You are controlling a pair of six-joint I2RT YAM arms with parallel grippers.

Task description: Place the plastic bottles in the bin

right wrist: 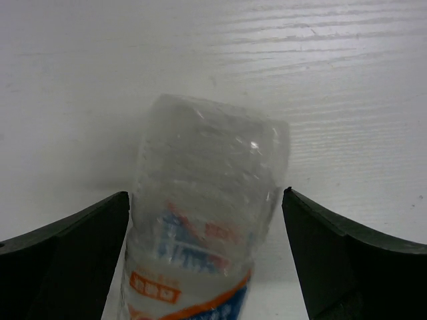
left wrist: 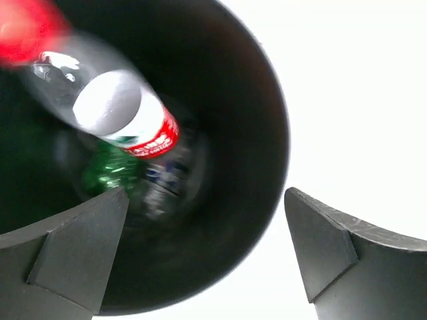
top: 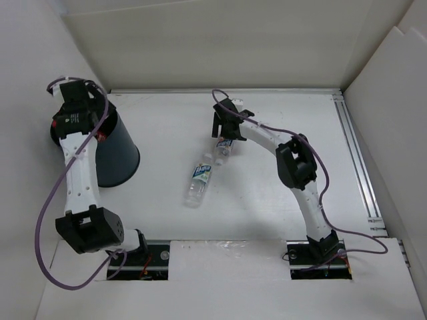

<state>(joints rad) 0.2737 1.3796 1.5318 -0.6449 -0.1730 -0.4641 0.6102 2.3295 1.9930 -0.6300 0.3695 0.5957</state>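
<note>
The dark grey-blue bin [top: 119,157] stands at the far left. My left gripper [top: 75,101] hangs over its mouth, open and empty [left wrist: 205,193]. Below it, a blurred clear bottle with a red label and red cap [left wrist: 133,127] is loose inside the bin [left wrist: 257,100], above a green bottle [left wrist: 107,170] and a blue-labelled one [left wrist: 167,177]. My right gripper [top: 222,133] is open with its jaws either side of a clear bottle with a blue and orange label [right wrist: 200,220], which shows on the table [top: 224,148]. A second clear bottle with a blue-white label [top: 198,179] lies near the middle.
White walls close in the table on the left, back and right. A metal rail [top: 357,157] runs along the right side. A purple cable [top: 50,200] loops off the left arm near the bin.
</note>
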